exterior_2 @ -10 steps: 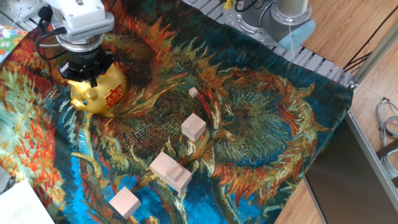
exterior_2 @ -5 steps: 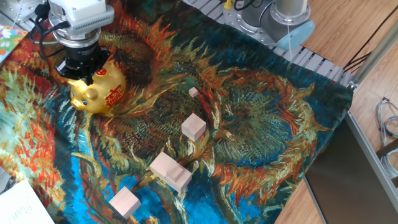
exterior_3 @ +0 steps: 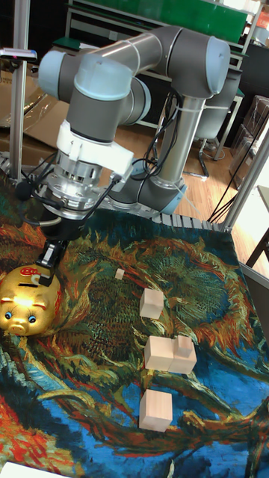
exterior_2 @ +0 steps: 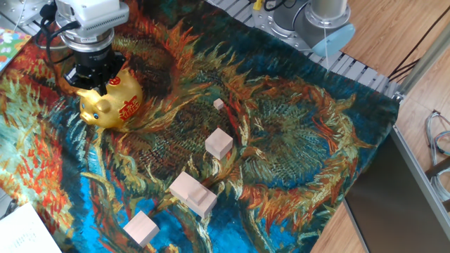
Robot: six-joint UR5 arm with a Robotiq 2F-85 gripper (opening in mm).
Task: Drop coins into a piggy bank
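- Piggy bank (exterior_2: 111, 102) sits directly under our pincer (exterior_2: 90, 83), gold body upright on the sunflower cloth (exterior_2: 295, 147), snout pointing toward the cloth's near-left edge.
- Pincer is parked vertical over the pig's back, fingertips (exterior_3: 47, 258) at or just above the slot (exterior_3: 30, 272). We judge that's deliberate: a coin has to go in edge-on, so the tool lines up straight above the slot.
- Finger state: they look close together, and they seem to be pinching a coin. The tips are dark, small and in front of the pig. A pale, coin-like piece is visible at the fingertips in one view.
- Pig's red marks face away from the pincer on its flank, toward the fixed camera. The bulk of the body lies below the fingers and slightly to the blocks' side of them.
- Further out: a tiny wooden cube (exterior_2: 219, 104), then a larger wooden block (exterior_2: 219, 143), then a stacked pair of blocks (exterior_2: 193, 194), then the last block (exterior_2: 141, 228), all well apart from the pincer and clear of its drop line.
- Arm base (exterior_2: 316, 21) is mounted beyond the cloth's far edge.
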